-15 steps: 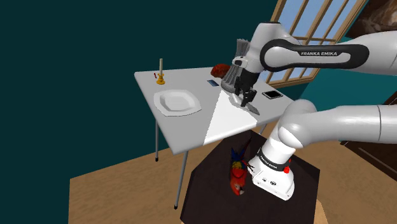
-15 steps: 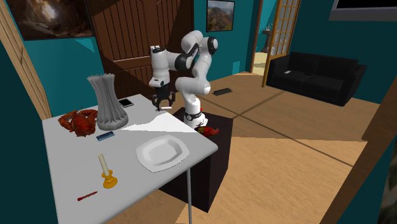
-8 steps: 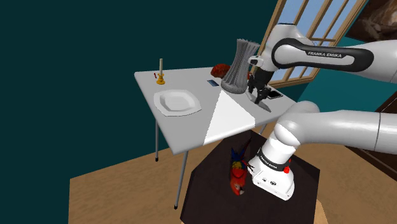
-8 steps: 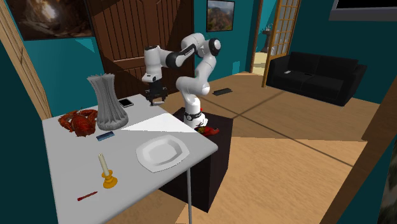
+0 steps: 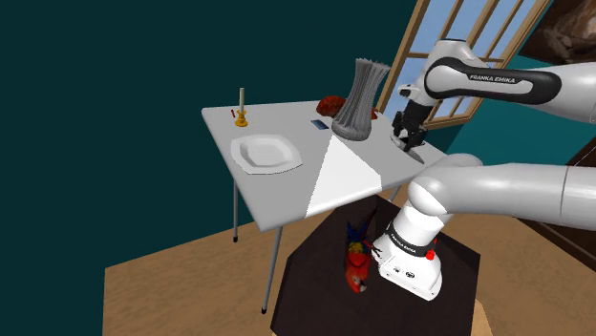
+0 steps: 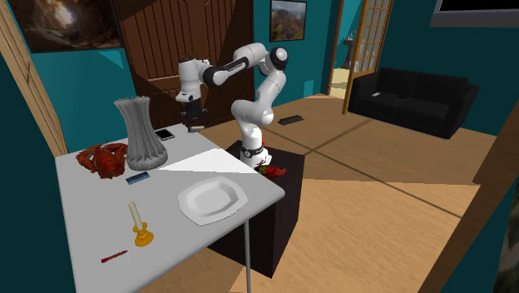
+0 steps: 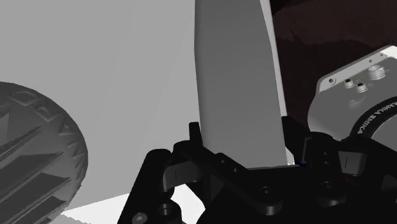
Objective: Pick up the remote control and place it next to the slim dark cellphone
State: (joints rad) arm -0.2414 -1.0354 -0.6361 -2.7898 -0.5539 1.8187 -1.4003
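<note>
Since the frame half a second ago, the gripper (image 5: 413, 145) has been carried further toward the shoulder view's right, away from the vase (image 5: 356, 100) and over the table's (image 5: 277, 191) far corner below the window (image 5: 478, 29). In the second exterior view the gripper (image 6: 191, 126) has been shifted left and is now seen near the phone (image 6: 165, 134), a dark slab with a pale rim that lies flat on the table (image 6: 91, 208).

The remote (image 7: 232, 76) is drawn plain pale grey. In the wrist view it is clasped between the two black fingers (image 7: 196, 133) of the gripper (image 7: 242, 130), which are closed partway against its long sides. It is held off the table, and its length is pointed away from the hand. Part of the ribbed grey vase (image 7: 32, 153) is seen off to one side of it, and the arm's white base on the other.

Elsewhere on the table a white plate (image 5: 267, 153), a candle in a yellow holder (image 5: 242, 110) and a small red stick (image 5: 232, 113) are set well apart from the gripper. A red crab-like thing (image 6: 101, 158) and a small bluish slab (image 6: 138, 177) lie just beside the vase (image 6: 140, 133). A red object (image 5: 356, 267) lies on the dark stand (image 5: 315, 286). A black couch (image 6: 412, 100) is placed across the room.
</note>
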